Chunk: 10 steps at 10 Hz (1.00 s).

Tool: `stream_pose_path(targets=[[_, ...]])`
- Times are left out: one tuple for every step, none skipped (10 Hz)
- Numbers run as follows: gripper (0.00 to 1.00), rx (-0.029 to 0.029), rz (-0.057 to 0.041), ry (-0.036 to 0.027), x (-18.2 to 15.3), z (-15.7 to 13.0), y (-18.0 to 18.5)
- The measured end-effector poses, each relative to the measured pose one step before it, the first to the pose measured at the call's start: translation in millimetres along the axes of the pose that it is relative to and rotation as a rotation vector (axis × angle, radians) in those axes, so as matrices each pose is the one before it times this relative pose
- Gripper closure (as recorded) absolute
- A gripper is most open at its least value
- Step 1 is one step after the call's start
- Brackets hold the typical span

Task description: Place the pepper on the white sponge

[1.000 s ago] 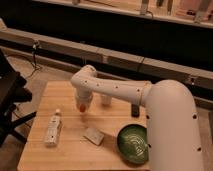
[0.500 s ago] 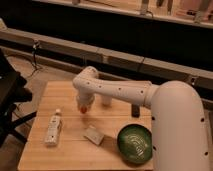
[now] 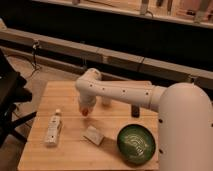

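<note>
Looking across the scene in the camera view, the only one on offer, a pale wooden table [image 3: 70, 92] fills the lower part, and the robot's thick white arm [image 3: 125, 95] reaches over it from the right as seen. At the arm's end the two-finger gripper [image 3: 84, 108] points down over the table, a little left of its middle. Its fingers are closed tight, and the small, rounded red-orange pepper [image 3: 85, 113] sits right at their tips, so it looks pinched between them and carried clear of the wood. How high it hangs I cannot tell.

The flat, off-white square pad that is the white sponge [image 3: 93, 135] lies on the table nearer the camera and slightly right of the pepper, near it but apart, turned at an angle to the table edge. A round dark-green bowl [image 3: 136, 144] with a pale pattern inside stands just to the right of the sponge. A long white bottle [image 3: 53, 130] with a label lies well apart on the left, and a small dark object [image 3: 135, 111] stands behind the bowl.

The step in hand appears to be the carry to the sponge. To do it well, the gripper should travel toward the camera and a little right until the pepper is over the middle of the pad, not its edge. It should then come down until the pepper nearly touches before the fingers part. Being round, the pepper could roll off if dropped from a height or set near a corner. The bowl's rim beside the pad is also worth steering clear of.
</note>
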Motion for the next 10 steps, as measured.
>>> stream_pose_path(targets=[[0.99,0.00141,0.00049,0.00066,-2.69,-0.23,0.58],[0.99,0.00066,0.00404,0.00049,-3.60,-0.89,2.69],[0.99,0.00132,0.00487,0.00227,-0.59,-0.79,2.26],[0.99,0.00136,0.00071,0.00077,-1.72,-0.56,0.33],[0.99,0.00164,-0.00081,0.00035,-1.70,-0.41,-0.11],[0.99,0.00371,0.00123,0.00106,-2.93,-0.57,1.58],[0.99,0.00358,0.00420,0.00073,-5.01,-1.03,3.64],[0.99,0.00210,0.00009,0.00020,-3.27,-0.28,1.28],[0.99,0.00467,-0.00077,-0.00040,-3.21,-0.17,-0.45],[0.99,0.00130,0.00215,0.00152,-1.77,-0.86,2.63]])
